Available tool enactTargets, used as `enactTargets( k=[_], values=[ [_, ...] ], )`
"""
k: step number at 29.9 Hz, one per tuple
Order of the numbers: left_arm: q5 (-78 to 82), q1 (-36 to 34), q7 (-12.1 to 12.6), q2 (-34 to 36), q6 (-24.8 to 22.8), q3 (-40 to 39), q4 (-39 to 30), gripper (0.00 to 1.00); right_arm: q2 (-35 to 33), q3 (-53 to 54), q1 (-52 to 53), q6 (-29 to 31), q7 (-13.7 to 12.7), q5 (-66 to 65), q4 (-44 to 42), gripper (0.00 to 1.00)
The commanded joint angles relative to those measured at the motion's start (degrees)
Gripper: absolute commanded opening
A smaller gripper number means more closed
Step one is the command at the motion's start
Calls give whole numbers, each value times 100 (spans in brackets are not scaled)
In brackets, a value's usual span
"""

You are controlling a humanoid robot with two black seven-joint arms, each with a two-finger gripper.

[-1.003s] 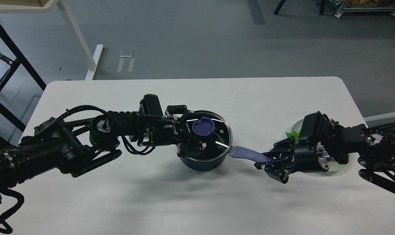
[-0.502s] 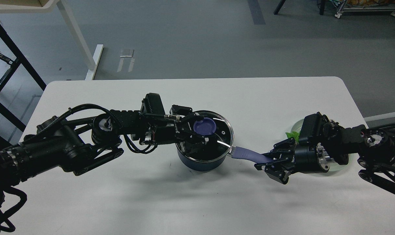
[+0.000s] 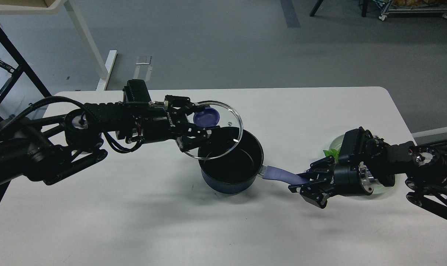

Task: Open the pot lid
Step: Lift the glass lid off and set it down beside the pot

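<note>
A dark blue pot (image 3: 231,162) stands open in the middle of the white table (image 3: 134,207), its purple handle (image 3: 278,173) pointing right. My left gripper (image 3: 205,120) is shut on the purple knob (image 3: 206,118) of the glass lid (image 3: 213,129) and holds the lid in the air, up and to the left of the pot, overlapping its left rim. My right gripper (image 3: 301,183) is shut on the end of the pot handle.
A glass plate with green leaves (image 3: 334,149) lies behind my right wrist at the table's right side. A white desk leg (image 3: 86,40) and a black frame (image 3: 9,70) stand on the floor beyond the table's far left.
My left gripper has lifted the lid off the pot and carried it up and to the left. The pot now stands open. The right arm has not moved.
</note>
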Motion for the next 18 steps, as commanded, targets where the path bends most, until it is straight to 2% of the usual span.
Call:
enactTargets(
  k=[1, 9, 18],
  values=[
    [-39, 283, 2, 772, 110, 0, -366, 40, -48, 1, 1, 0, 1, -1, -4, 21],
    [-346, 1373, 2, 1916, 972, 8, -367, 40, -127, 18, 9, -8, 1, 26, 5, 21],
    [-540, 2349, 2, 1917, 1780, 26, 283, 40, -127, 9, 9, -8, 1, 26, 5, 21]
  ],
)
